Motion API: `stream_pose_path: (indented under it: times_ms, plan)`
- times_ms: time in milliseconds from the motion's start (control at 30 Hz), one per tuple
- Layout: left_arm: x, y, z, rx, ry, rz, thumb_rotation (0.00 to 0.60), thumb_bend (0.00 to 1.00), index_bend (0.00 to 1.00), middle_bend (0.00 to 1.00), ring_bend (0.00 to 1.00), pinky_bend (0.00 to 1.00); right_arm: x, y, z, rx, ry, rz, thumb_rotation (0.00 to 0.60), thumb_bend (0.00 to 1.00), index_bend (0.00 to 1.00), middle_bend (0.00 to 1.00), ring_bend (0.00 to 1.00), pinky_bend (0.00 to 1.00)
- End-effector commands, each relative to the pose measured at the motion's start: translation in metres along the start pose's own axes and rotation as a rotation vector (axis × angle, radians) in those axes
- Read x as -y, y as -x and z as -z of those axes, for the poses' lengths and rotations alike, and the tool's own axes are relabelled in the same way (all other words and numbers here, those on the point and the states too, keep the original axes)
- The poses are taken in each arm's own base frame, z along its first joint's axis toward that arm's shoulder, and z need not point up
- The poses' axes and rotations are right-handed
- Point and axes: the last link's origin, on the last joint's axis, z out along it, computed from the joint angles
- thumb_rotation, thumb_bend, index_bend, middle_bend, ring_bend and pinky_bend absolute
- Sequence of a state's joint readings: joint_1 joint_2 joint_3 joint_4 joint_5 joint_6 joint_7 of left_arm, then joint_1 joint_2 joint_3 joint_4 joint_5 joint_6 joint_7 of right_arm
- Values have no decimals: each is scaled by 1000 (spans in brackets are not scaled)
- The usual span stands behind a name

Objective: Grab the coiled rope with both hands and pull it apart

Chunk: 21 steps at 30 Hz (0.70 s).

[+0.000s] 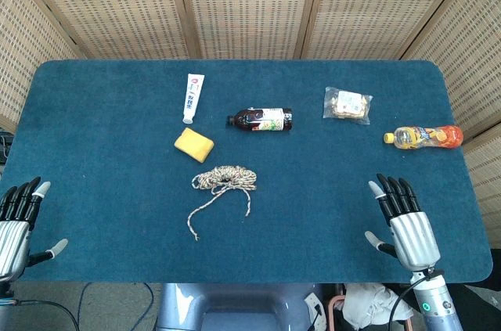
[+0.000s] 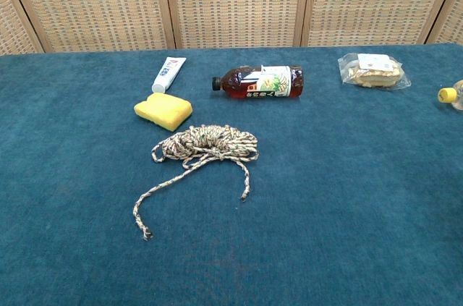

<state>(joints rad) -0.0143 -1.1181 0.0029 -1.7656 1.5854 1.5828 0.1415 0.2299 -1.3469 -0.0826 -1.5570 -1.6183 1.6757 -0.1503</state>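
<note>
Right now I see the rope [image 1: 224, 180] lying coiled on the blue table [image 1: 109, 190], and I take it as my landmark for everything else. Its bundle is loose and flattened, with two free ends trailing off the near side toward me: the longer one curls away to the near left and the shorter one hangs straight down from the bundle's right part. Neither of my hands touches it. My left hand [image 1: 17, 221] sits at the near left edge of the table, well apart from the rope, fingers straight and spread with the thumb out to the side, holding nothing. My right hand [image 1: 403, 223] rests over the near right part of the table, also well apart from the rope, fingers extended and slightly fanned, thumb out, empty as well. Only the head view shows the hands; the chest view does not reach them. Just beyond the rope, on its far left side, lies a yellow sponge [image 1: 193, 144], close to the bundle but not touching it. Farther beyond that lies a white tube [image 1: 192, 98]. Behind the rope, slightly right, a dark bottle [image 1: 261, 119] lies on its side. Far off to the right beyond the rope are a clear snack packet [image 1: 347, 104] and an orange bottle [image 1: 424, 137], also on its side.
</note>
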Motion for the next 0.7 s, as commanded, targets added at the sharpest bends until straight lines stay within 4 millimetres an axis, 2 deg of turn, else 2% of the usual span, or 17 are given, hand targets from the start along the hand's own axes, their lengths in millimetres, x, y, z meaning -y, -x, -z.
stream_pose_path:
  times_ms: [33, 167, 267, 367, 433, 500, 567, 700]
  plan:
    - [0, 0, 1, 0, 0, -1, 600, 0, 0, 0, 0, 0, 1, 0, 0, -4, -16, -3, 600, 0, 0, 0, 0, 0]
    - [-1, 1, 2, -1, 4, -9, 600, 0, 0, 0, 0, 0, 14, 5, -8, 5, -107, -13, 600, 0, 0, 0, 0, 0]
    - [-3, 3, 1, 4, 6, -16, 600, 0, 0, 0, 0, 0, 31, 13, -25, 42, -216, -7, 600, 1, 16, 0, 0, 0]
    - [-4, 3, -1, 3, 4, -19, 600, 0, 0, 0, 0, 0, 55, 22, -54, 71, -346, 11, 600, 74, 141, 0, 0, 0]
    - [-5, 3, -2, 3, 1, -23, 600, 0, 0, 0, 0, 0, 70, 30, -72, 88, -424, 31, 600, 175, 271, 0, 0, 0]
    - [-5, 4, -3, 5, -3, -28, 600, 0, 0, 0, 0, 0, 83, 38, -88, 109, -494, 59, 600, 243, 343, 0, 0, 0]
    - [-5, 6, -4, 9, -10, -33, 600, 0, 0, 0, 0, 0, 97, 46, -100, 122, -551, 83, 600, 287, 376, 0, 0, 0]
    - [-5, 10, -7, 24, -20, -43, 600, 0, 0, 0, 0, 0, 123, 65, -122, 164, -634, 132, 600, 302, 413, 0, 0, 0]
